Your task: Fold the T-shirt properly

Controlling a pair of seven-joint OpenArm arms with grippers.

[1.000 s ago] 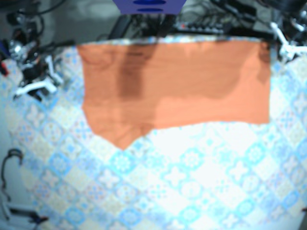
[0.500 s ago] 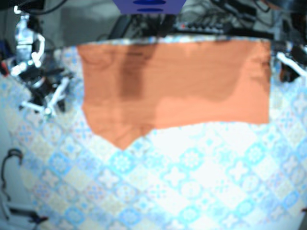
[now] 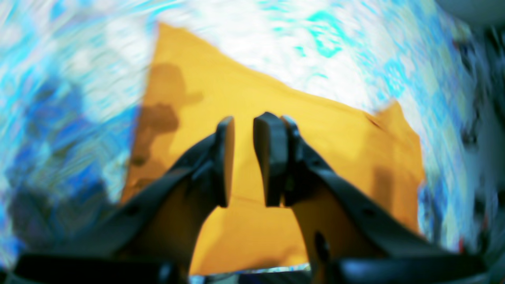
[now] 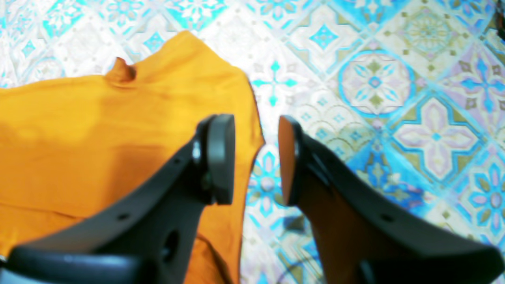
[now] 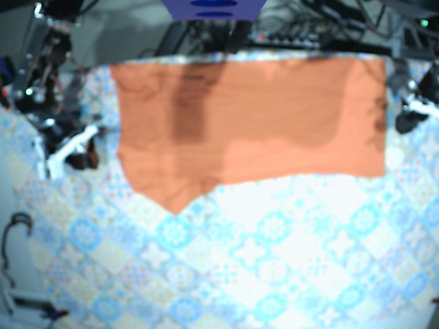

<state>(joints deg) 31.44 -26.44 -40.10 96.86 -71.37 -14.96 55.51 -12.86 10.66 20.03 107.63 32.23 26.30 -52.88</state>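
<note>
L gripper (image 3: 244, 157): jaws a narrow gap apart, empty, above orange cotton T-shirt (image 3: 252, 98). R gripper (image 4: 256, 157): wider gap, empty, astride shirt's side edge. I judge shirt's long axis runs arm-to-arm along far side of blue-tile tablecloth (image 5: 274, 260); L nearer.

No text, label, brand, number or sign is showing legibly in any view; blur is washing out the finer detail.
</note>
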